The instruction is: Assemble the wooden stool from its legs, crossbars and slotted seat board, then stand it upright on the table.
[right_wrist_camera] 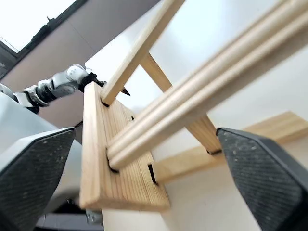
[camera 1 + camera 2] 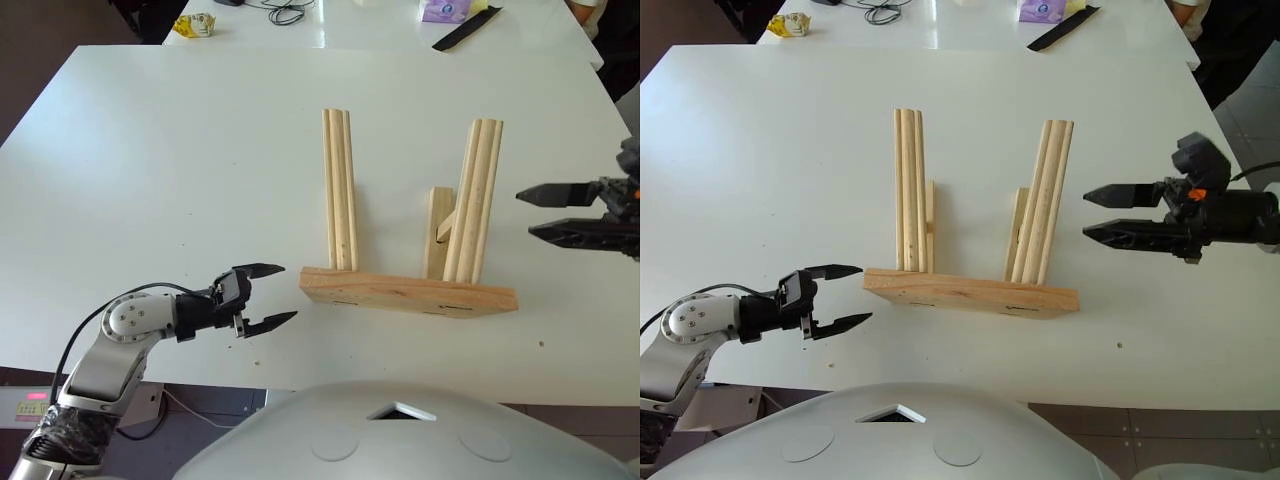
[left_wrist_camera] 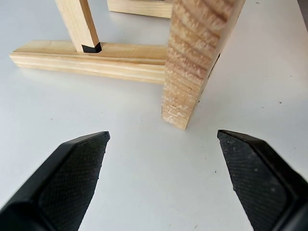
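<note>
Wood parts already sit together as a stool, and it lies on its side near the middle of the white table [image 2: 150,150]. The seat board [image 2: 408,295] stands on its thin edge, and the legs point to 12 o'clock.

The left gripper [image 2: 290,292] is at 9 o'clock from the board, just beside its end. Its fingers are spread wide and hold nothing. The right gripper [image 2: 524,214] is at 3 o'clock from the stool, near the right legs, and it is spread wide and bare too.

Trouble could come when the stool is tipped up. A push on one side alone may make it slide on the smooth table or spin. A hard tug on a leg may pull it out of its slot. A pinch near the board's corner may slip off.

Counting: one seat board, four legs (an upper and a lower one on each side), two crossbar bits (one [image 2: 930,215] on each side [image 2: 1019,232]) and two grippers.
</note>
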`<action>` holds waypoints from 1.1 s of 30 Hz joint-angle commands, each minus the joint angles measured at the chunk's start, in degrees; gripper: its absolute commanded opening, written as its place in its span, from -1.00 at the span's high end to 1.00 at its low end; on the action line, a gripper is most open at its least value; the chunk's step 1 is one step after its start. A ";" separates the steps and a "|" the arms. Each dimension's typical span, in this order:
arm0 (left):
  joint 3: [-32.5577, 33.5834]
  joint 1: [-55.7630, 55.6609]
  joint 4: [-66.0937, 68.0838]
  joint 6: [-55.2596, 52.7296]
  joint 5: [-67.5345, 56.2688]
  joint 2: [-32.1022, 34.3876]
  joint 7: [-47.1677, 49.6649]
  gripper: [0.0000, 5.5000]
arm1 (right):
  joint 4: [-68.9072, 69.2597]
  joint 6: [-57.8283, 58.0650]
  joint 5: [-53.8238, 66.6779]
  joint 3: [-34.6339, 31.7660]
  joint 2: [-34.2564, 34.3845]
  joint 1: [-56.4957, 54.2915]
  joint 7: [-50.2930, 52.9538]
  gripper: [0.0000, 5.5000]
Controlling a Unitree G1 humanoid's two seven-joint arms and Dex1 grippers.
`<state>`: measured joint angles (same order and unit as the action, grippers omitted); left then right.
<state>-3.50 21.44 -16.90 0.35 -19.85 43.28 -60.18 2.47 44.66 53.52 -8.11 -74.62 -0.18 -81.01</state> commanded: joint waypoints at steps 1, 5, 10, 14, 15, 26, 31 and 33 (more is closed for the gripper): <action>-1.92 -1.58 -0.68 -0.25 1.14 -1.99 1.26 -0.52 | 1.43 -16.51 -15.10 2.06 -2.54 12.87 -7.61 -0.96; -4.02 -5.49 2.73 1.73 4.27 -4.75 2.60 -0.52 | 4.12 -25.60 -22.33 2.36 1.10 19.02 -6.99 -0.96; -6.25 -6.65 4.83 3.30 5.75 -6.19 2.25 -0.52 | 7.82 -30.27 -26.10 3.75 8.39 18.10 -0.96 -0.96; -7.09 -4.94 3.96 3.28 4.82 -5.40 0.51 -0.52 | 9.20 -33.31 -28.96 4.77 12.06 18.99 2.00 -0.96; -7.12 -4.59 3.98 3.43 4.77 -5.09 0.11 -0.52 | 8.87 -34.15 -29.76 5.11 12.68 19.20 2.29 -0.96; -10.22 -6.97 8.41 4.51 6.83 -7.80 -0.21 -0.10 | 3.42 -40.23 -36.91 11.46 20.85 15.52 6.86 -0.96; -11.10 -7.75 9.84 5.07 6.80 -8.05 -1.01 0.19 | 3.47 -40.48 -37.30 11.99 23.13 16.16 9.01 -0.89; -11.02 -7.86 10.43 5.21 6.52 -7.66 -1.49 0.32 | 3.53 -40.24 -37.05 11.72 22.90 16.62 9.05 -0.79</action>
<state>-13.91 13.94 -7.24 5.50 -13.56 35.22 -60.58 5.89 4.25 16.96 3.83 -51.77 15.93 -72.25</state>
